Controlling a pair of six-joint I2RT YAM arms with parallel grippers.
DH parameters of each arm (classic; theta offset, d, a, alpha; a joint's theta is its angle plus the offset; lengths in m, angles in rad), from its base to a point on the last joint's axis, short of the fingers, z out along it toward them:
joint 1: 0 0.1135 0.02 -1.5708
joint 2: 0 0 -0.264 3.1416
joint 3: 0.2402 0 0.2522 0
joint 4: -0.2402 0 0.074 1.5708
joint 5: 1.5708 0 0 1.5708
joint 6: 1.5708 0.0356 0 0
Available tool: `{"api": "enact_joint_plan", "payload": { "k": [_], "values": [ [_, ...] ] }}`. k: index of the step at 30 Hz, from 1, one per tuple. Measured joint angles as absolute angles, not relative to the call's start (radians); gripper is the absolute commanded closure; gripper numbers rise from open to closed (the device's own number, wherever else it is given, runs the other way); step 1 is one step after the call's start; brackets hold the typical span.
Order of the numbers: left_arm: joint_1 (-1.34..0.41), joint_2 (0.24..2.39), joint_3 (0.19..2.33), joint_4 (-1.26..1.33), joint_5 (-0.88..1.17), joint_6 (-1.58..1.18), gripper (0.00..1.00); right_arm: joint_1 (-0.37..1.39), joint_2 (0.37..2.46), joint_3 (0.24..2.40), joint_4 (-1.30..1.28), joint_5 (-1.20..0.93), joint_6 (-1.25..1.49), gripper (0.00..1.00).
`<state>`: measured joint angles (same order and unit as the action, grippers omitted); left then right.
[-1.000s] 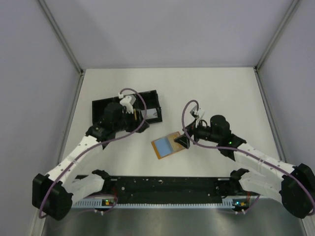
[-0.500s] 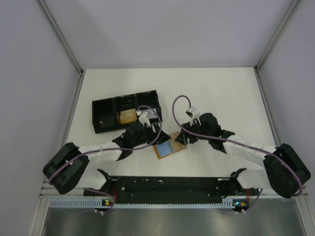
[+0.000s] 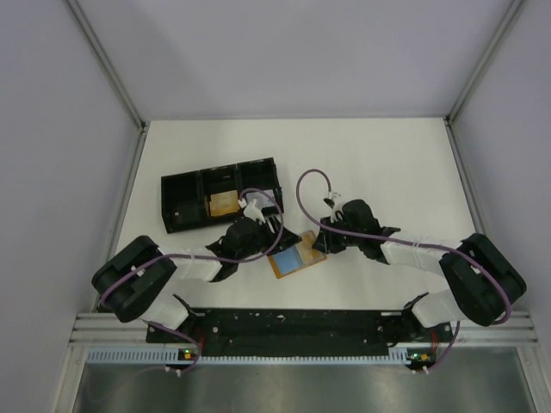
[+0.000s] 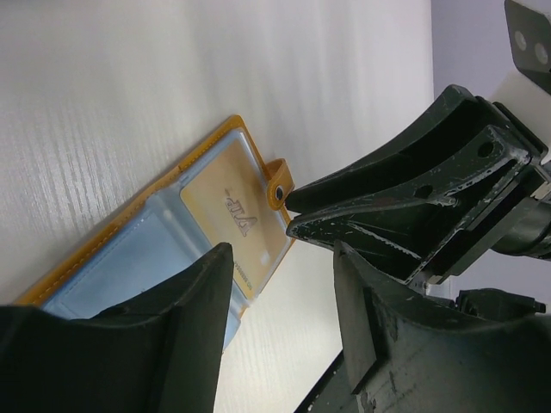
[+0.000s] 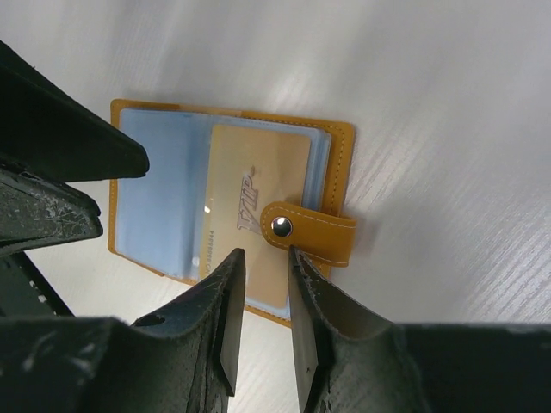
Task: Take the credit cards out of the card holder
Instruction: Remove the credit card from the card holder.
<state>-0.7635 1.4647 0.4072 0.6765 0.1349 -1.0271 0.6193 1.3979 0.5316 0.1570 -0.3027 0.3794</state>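
The orange-tan card holder (image 3: 293, 256) lies open on the white table, showing pale blue sleeves (image 5: 164, 194) and a snap tab (image 5: 314, 232). A gold credit card marked VIP (image 5: 258, 202) sits in its right-hand sleeve, and it also shows in the left wrist view as the gold card (image 4: 237, 211). My right gripper (image 5: 265, 255) hovers at the holder's tab edge, its jaws a narrow gap apart with nothing pinched. My left gripper (image 4: 284, 258) is open at the holder's opposite side. One of its fingers (image 4: 185, 318) covers part of the blue sleeve. The right gripper's fingers (image 4: 405, 202) face it.
A black three-compartment tray (image 3: 176, 206) stands behind the left arm, with a tan flat item (image 3: 224, 205) in its middle compartment. Purple cables loop over both wrists. Grey walls close in the table on three sides.
My left arm has swung from the tray down to the holder's left side. My right gripper has moved in to the tab edge, and its jaws have narrowed a lot.
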Motion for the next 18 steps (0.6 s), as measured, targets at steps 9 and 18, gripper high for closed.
{"api": "enact_joint_plan", "payload": {
  "k": [9, 18],
  "values": [
    [-0.781, 1.521, 0.415, 0.643, 0.141, -1.04, 0.48, 0.612, 1.404, 0.532, 0.141, -0.289, 0.403, 0.75],
    [-0.795, 1.577, 0.453, 0.62, 0.166, -1.051, 0.48, 0.61, 1.454, 0.545, 0.121, -0.313, 0.437, 0.85]
  ]
}}
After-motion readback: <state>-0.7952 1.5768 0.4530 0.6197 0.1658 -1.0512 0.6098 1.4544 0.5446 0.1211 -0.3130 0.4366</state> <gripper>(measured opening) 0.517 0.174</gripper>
